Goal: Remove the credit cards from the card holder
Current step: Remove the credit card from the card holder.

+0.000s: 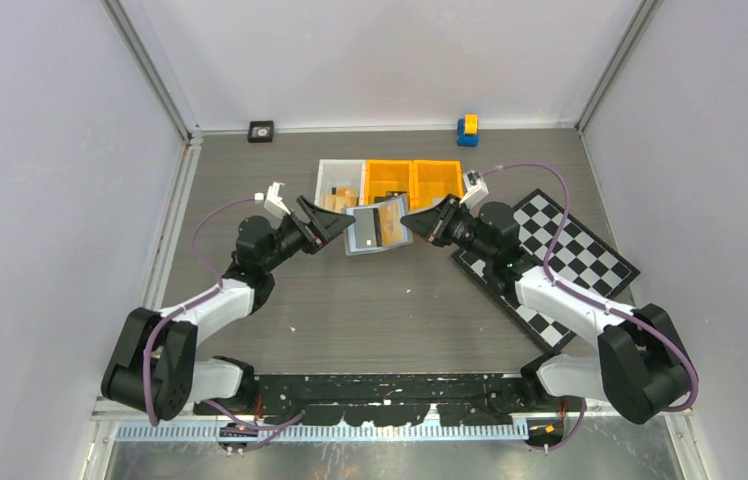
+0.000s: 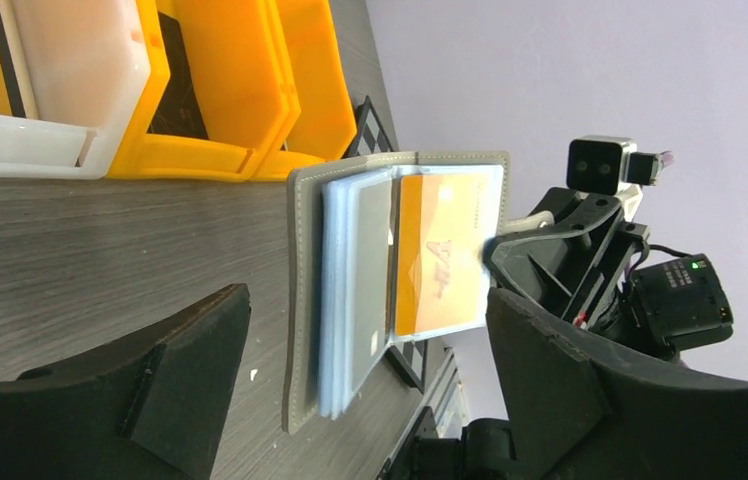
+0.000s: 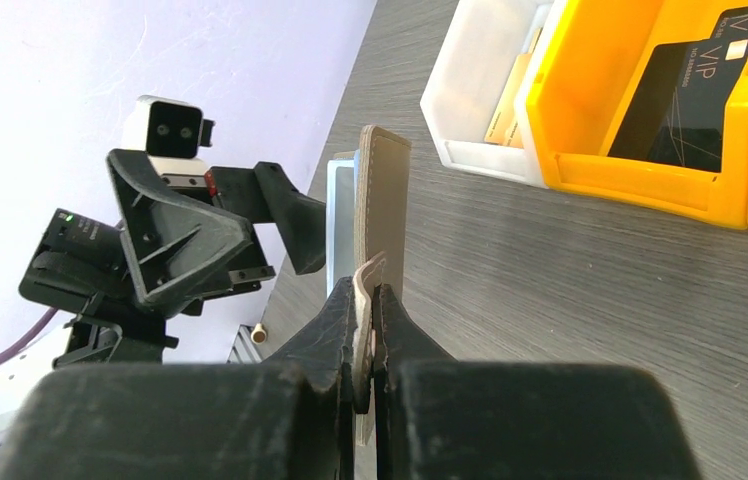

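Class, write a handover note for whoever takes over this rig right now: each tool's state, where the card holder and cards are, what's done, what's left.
Left tool: open, empty, facing the card holder pockets.
Right tool: shut on the card holder's grey edge, holding it open between the arms.
Cards: orange card sits in a clear pocket; black card lies in an orange bin; what looks like a tan card leans in the white bin.
Done: the black card is out, probably the tan one too.
Left: pull the orange card, then check the other pockets.
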### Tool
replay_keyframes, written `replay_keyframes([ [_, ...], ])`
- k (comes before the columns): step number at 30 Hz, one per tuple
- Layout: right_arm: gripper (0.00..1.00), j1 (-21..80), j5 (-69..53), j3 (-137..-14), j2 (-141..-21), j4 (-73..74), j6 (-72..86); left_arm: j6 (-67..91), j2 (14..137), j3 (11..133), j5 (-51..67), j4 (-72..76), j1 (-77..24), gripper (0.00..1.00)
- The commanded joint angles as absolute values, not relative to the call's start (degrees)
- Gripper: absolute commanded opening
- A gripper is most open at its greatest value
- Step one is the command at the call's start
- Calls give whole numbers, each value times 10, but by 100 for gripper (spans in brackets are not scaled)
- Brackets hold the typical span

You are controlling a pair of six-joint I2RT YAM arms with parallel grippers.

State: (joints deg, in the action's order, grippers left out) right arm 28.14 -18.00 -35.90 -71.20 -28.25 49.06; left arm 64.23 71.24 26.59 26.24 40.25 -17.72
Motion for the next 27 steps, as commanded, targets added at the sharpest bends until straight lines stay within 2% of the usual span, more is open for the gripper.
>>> replay_keyframes([
  [1, 1, 277, -197, -361, -713, -342, 506, 643, 754, 297, 288, 431, -176, 83],
  [15, 1, 263, -202, -360, -720, -340, 519, 645, 786, 320, 318, 424, -176, 12],
  [17, 3, 260, -198, -361, -722, -331, 517, 644, 787, 323, 321, 425, -176, 5],
  [24, 5, 247, -192, -357, -721, -324, 525, 651, 797, 329, 332, 429, -176, 2],
  [25, 5, 244, -195, -356, -722, -328, 528, 651, 798, 330, 334, 429, -176, 4],
  [26, 5, 243, -201, -355, -723, -335, 533, 652, 801, 331, 337, 429, -176, 11],
  [27, 5, 241, -204, -353, -725, -343, 539, 653, 803, 332, 339, 429, -176, 26],
])
